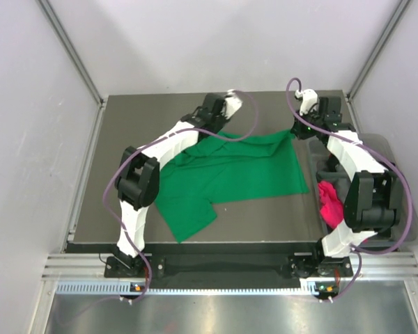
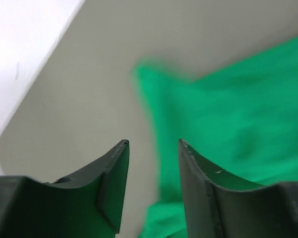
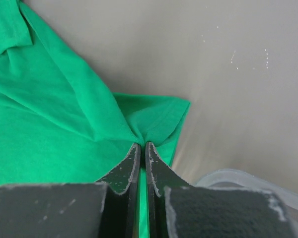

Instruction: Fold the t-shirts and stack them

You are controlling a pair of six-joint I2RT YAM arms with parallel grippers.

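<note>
A bright green t-shirt (image 1: pixel 230 174) lies spread and wrinkled on the dark table, one sleeve reaching toward the near edge. My left gripper (image 1: pixel 217 122) hovers at the shirt's far left corner. In the left wrist view this gripper (image 2: pixel 154 144) is open with nothing between its fingers, and the green cloth (image 2: pixel 238 114) lies just beyond and to the right of it. My right gripper (image 1: pixel 297 130) is at the far right corner. In the right wrist view it (image 3: pixel 143 145) is shut on a bunched fold of the green t-shirt (image 3: pixel 49 124). A magenta-pink t-shirt (image 1: pixel 329 202) lies crumpled in the bin.
A clear plastic bin (image 1: pixel 397 153) stands off the table's right edge beside the right arm, and its rim (image 3: pixel 248 178) shows close under the right gripper. White walls enclose the table on the left, back and right. Bare table (image 1: pixel 125 132) lies left of the shirt.
</note>
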